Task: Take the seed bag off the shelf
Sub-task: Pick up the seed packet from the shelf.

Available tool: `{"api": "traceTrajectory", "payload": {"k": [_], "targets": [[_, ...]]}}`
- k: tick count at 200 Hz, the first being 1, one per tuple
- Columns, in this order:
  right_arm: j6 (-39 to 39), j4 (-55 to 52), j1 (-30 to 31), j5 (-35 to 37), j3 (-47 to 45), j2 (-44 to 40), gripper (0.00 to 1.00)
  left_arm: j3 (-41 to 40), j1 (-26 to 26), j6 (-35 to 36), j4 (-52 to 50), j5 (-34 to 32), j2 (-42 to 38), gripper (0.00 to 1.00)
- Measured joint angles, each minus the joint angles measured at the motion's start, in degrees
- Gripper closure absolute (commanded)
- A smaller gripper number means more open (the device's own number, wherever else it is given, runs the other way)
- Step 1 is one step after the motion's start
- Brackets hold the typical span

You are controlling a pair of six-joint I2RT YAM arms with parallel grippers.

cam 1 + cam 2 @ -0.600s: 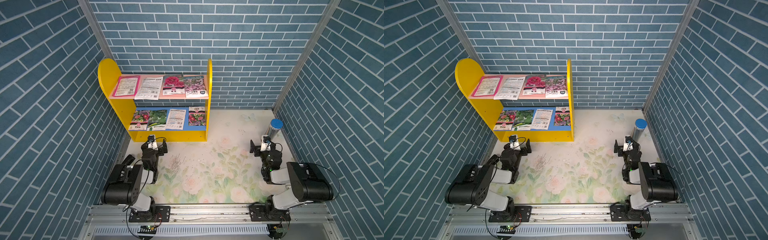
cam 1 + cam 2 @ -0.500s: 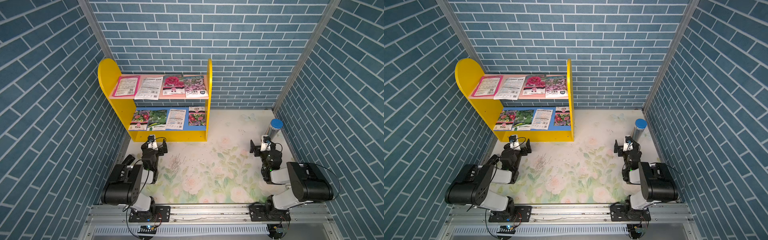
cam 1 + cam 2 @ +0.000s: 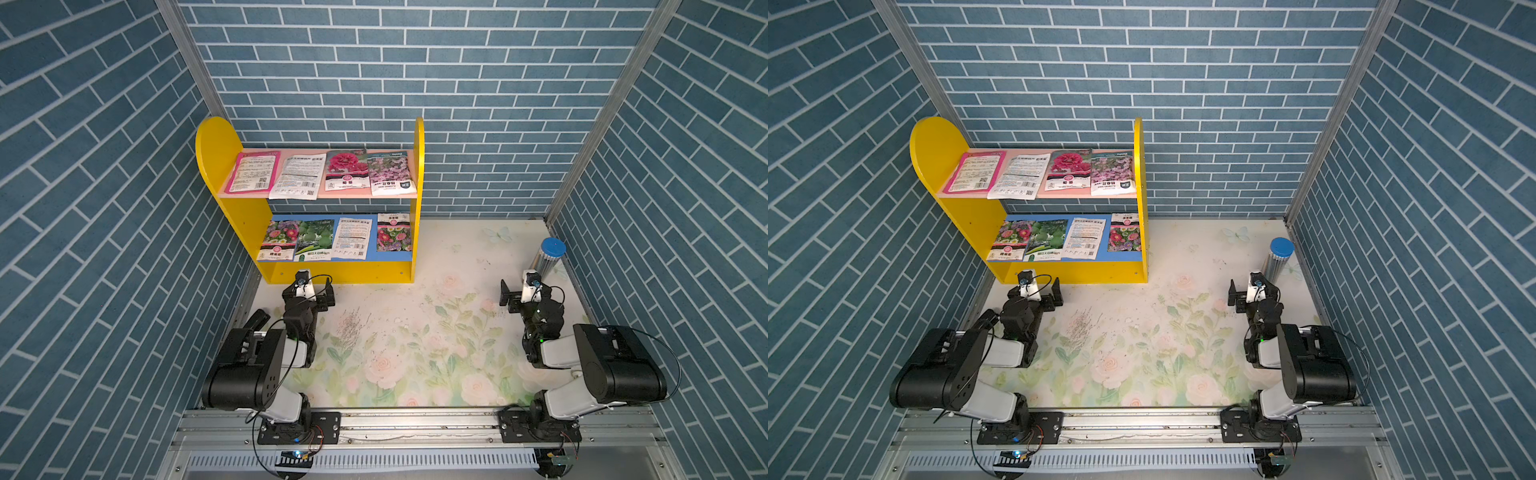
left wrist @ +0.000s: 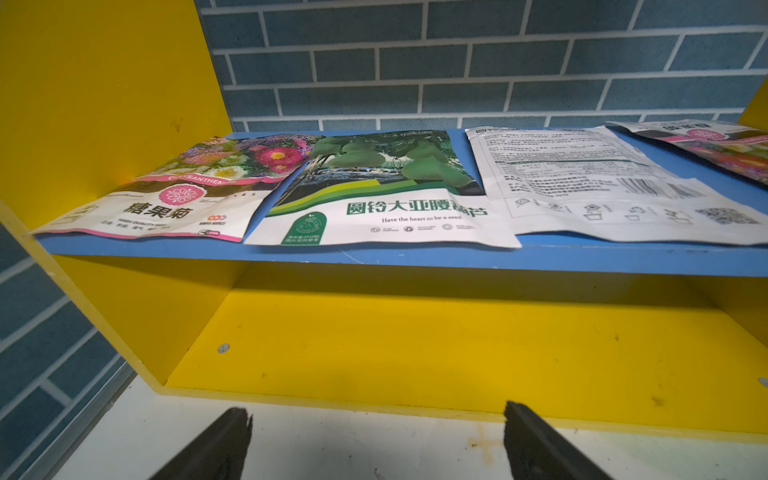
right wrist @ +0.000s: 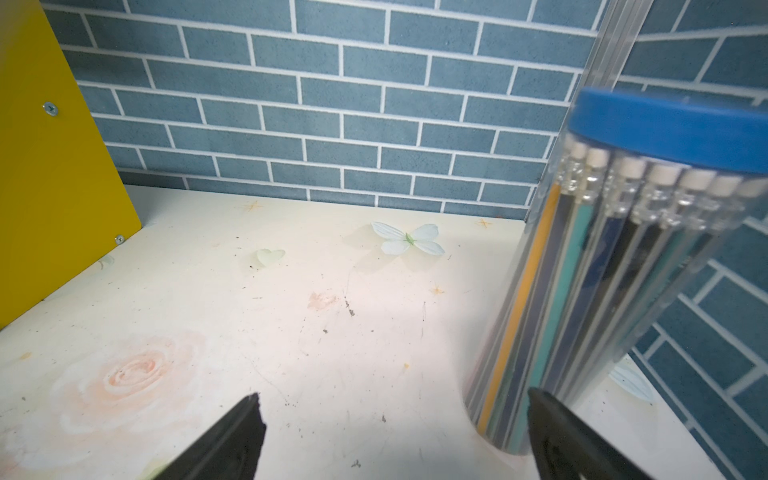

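1. Top views both show the shelf [image 3: 249, 224] at 11 o'clock on the floral table [image 3: 415, 332], against the back wall. Four seed bags [image 3: 345, 170] lie flat on its pink upper board [image 3: 345, 195], and four more lie on its blue lower board [image 4: 374, 255].
2. At 9 o'clock the left gripper [image 4: 376, 415] sits just in front of the shelf's base, fingers apart and empty. Its wrist view faces the lower board, where the chrysanthemum bag [image 4: 166, 195], gourd bag [image 4: 374, 195] and white printed bag [image 4: 602, 183] lie side by side.
3. At 3 o'clock the right gripper [image 5: 394, 397] hovers above the table, fingers apart, holding nothing.
4. At 2 o'clock a clear pencil tube [image 5: 582, 291] with a blue lid stands upright, just beside one finger of that gripper; contact cannot be told.
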Motion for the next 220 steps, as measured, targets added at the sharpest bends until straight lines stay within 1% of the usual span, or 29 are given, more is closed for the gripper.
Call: {"api": "traceTrajectory", "payload": {"k": [162,177,192,206,220], "targets": [[0.0,0.0,0.0,0.0,0.0,0.0,0.00,0.1,0.0,0.0,-0.2,-0.1,0.0,0.00],[0.0,0.0,0.0,-0.1,0.0,0.0,0.00,1.4,0.0,-0.2,-3.2,-0.9,-0.6,0.00],[0.0,-0.3,0.0,0.0,0.0,-0.2,0.00,5.2,0.0,-0.4,-8.7,-1.4,-1.8,0.00],[0.0,-2.7,0.0,0.0,0.0,-2.1,0.00,9.0,-0.3,-0.3,-12.4,-2.0,-3.3,0.00],[0.0,-6.1,0.3,0.0,0.6,-5.0,0.00,10.4,-0.8,-0.2,-14.6,-2.9,-5.6,0.00]]}}
